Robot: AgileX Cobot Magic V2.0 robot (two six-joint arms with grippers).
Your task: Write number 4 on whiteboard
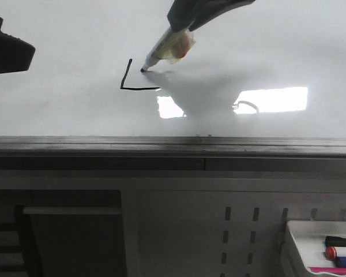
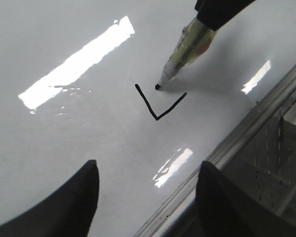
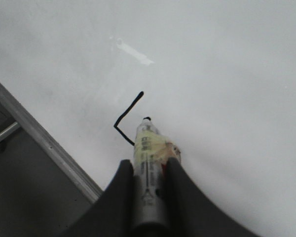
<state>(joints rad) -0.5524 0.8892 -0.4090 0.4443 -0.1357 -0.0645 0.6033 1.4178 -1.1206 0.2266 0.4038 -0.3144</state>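
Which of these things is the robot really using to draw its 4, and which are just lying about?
In use:
- whiteboard
- half-drawn number 4, slanted stroke and bar so far
- marker, tip at the board
- right gripper, holding the marker

Lying about:
- white tray of spare markers
- left gripper, open and holding nothing

The whiteboard is smooth and glossy white — it mirrors bright rectangular lights and the marker's shadow. Its near edge rail looks like dull grey-brown metal, matt and slightly scuffed. The marker has a pale, faintly shiny plastic barrel wrapped in yellowish tape. The number 4, only partly drawn, is thin black ink, matt against the sheen. The right gripper fingers are dark matt plastic — so are the left gripper's.
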